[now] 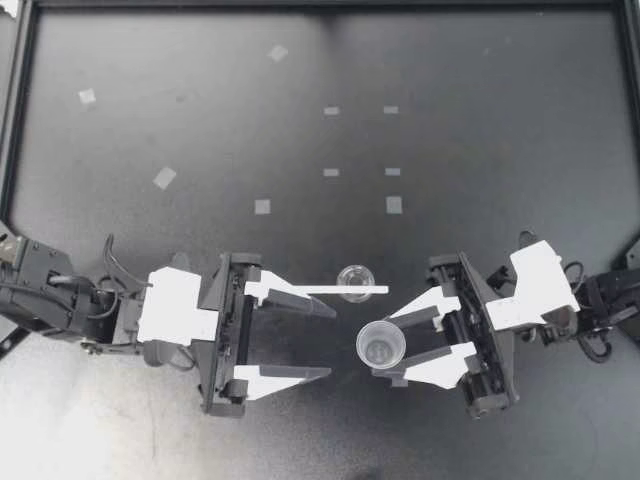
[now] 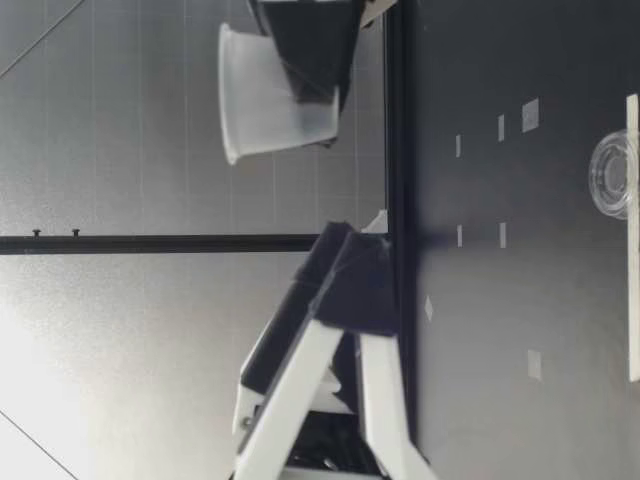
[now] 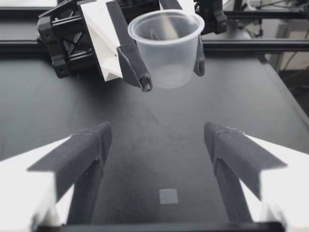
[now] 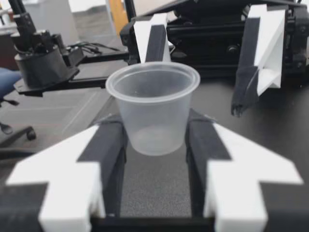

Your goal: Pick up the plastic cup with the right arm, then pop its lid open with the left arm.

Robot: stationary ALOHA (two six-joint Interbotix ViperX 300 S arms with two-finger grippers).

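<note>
R gripper (image 1: 385, 346): my right arm's, clamped on a clear plastic cup (image 1: 381, 345). Both dark pads press its wall from opposite sides, below the rim.
Cup: upright, rim up, held clear of the table (image 1: 480, 120) per the low & L wrist views. In the top view it sits betw. the two grippers, just off the L gripper's tips.
L gripper (image 1: 328, 340): my left arm's, fingers spread wide w/ nothing betw. them. It faces the cup head-on, near but apart, and only bare table & one tape square show betw. its fingers in its own wrist view.
Small clear round piece (image 1: 354, 281): down on the table near the held cup, beside the L gripper's far finger. Lid or cup, can't tell.
Thin white strip (image 1: 320, 290): flat on the table, crossing the round piece.
Tape marks (image 1: 262, 206): pale squares scattered over the dark table, well apart from both grippers.
</note>
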